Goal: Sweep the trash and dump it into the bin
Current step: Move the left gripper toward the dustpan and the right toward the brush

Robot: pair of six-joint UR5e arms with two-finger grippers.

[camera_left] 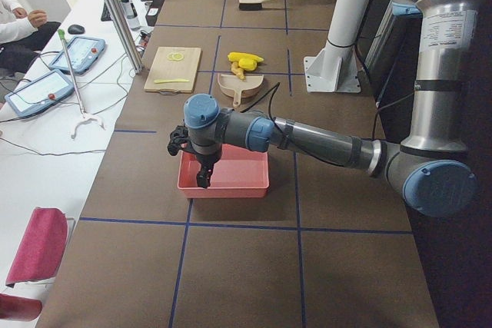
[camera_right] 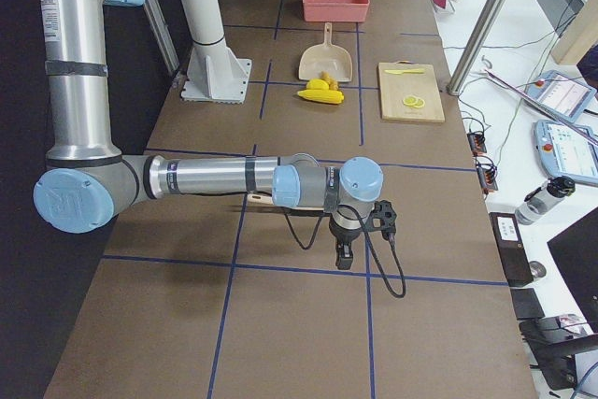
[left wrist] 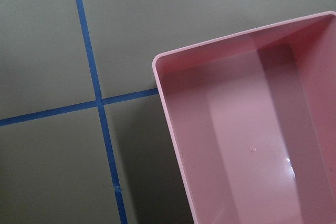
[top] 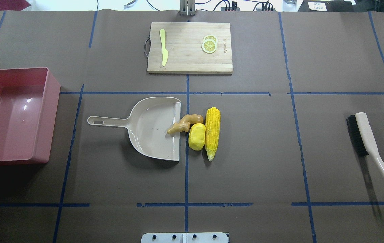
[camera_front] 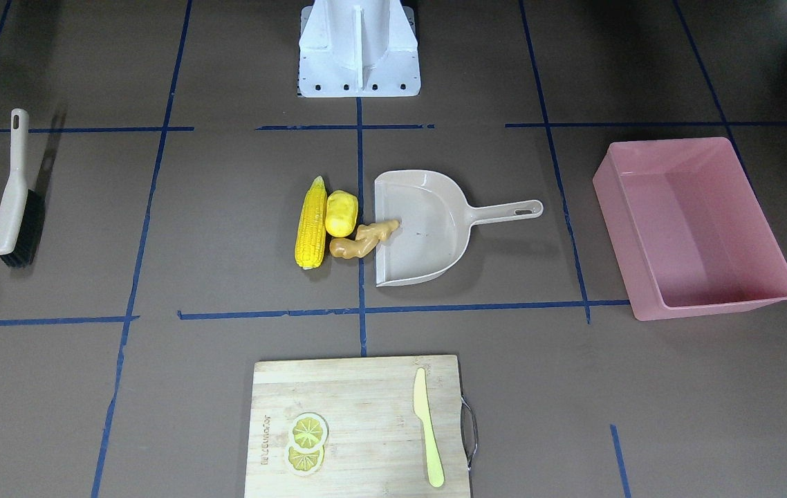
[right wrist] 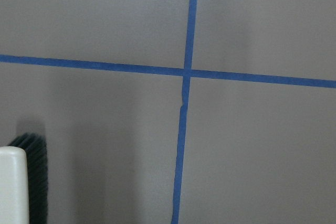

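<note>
The yellow corn cob (top: 212, 132), yellow potato (top: 197, 136) and tan ginger root (top: 183, 124) lie together mid-table. The ginger's tip rests on the lip of the beige dustpan (top: 151, 128). The pink bin (top: 53, 118) stands empty on the robot's left and fills about the right half of the left wrist view (left wrist: 247, 145). My left gripper (camera_left: 201, 178) hangs over the bin's outer wall. My right gripper (camera_right: 344, 257) hangs near the hand brush (top: 367, 141). Each gripper shows only in a side view, so I cannot tell whether it is open or shut.
A wooden cutting board (top: 185, 57) at the far edge carries a pale knife (top: 163, 47) and lemon slices (top: 209, 44). The brush's tip shows in the right wrist view (right wrist: 21, 182). The white robot base (camera_front: 359, 52) stands at the near edge.
</note>
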